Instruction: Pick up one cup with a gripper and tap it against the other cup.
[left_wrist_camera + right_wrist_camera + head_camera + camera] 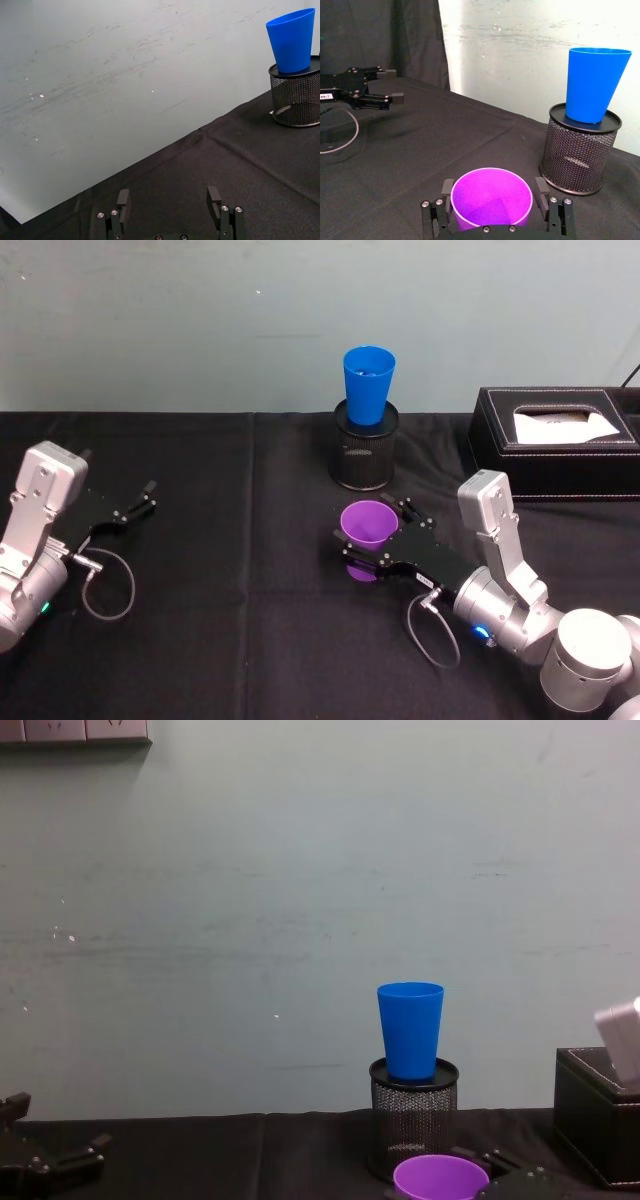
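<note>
The purple cup (368, 523) stands upright, mouth up, between the two fingers of my right gripper (372, 527), which is open around it near the table's middle. In the right wrist view the cup (491, 197) fills the gap between the fingers (447, 189). The blue cup (368, 382) stands upright with its base on the flat, closed top of an upturned black wire-mesh pen holder (365, 455), just behind the purple cup. The blue cup (410, 1030) rises well above the purple rim (440, 1178). My left gripper (150, 494) rests open at the far left, holding nothing.
A black tissue box (560, 440) sits at the back right, beside the pen holder. Black cloth (230, 570) covers the table, with open room between the two arms. A pale wall stands close behind.
</note>
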Controlling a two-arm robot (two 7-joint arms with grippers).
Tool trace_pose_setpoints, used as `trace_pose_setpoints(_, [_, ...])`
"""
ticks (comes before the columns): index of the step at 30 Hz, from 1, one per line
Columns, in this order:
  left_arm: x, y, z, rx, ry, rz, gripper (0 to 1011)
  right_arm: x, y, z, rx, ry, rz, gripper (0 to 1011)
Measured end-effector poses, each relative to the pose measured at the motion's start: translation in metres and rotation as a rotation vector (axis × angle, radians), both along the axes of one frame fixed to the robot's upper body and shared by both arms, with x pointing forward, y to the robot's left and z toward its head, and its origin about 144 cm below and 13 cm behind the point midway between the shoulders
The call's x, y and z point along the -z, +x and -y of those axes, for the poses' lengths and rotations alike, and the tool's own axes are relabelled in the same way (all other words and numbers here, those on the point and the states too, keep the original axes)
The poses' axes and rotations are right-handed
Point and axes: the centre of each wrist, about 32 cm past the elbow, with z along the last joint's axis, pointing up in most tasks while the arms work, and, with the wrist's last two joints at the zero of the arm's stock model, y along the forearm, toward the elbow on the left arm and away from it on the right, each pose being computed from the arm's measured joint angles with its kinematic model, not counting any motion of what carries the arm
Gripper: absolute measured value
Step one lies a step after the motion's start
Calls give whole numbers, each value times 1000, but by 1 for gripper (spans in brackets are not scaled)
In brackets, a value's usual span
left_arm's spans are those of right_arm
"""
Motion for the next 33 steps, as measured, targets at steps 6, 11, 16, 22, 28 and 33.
trace_pose_setpoints(6, [0, 0, 0, 0, 0, 0, 1000, 0, 0, 0, -1, -1, 0, 998])
trace_pose_setpoints(11, [0, 0, 0, 0, 0, 0, 1000, 0, -1, 0, -1, -2, 1, 916])
trace_pose_setpoints(16, [0, 0, 0, 0, 0, 0, 1000, 0, -1, 0, -2, -2, 2, 808])
trace_pose_setpoints(22, [0, 0, 0, 0, 0, 0, 1000, -2, -1, 1, -5, -6, 10, 774])
trace_pose_setpoints(28, [0, 0, 0, 0, 0, 0, 1000, -27, -1, 6, -11, -23, 53, 759])
trace_pose_setpoints(33, [0, 0, 0, 0, 0, 0, 1000, -50, 1, 10, -11, -39, 41, 759])
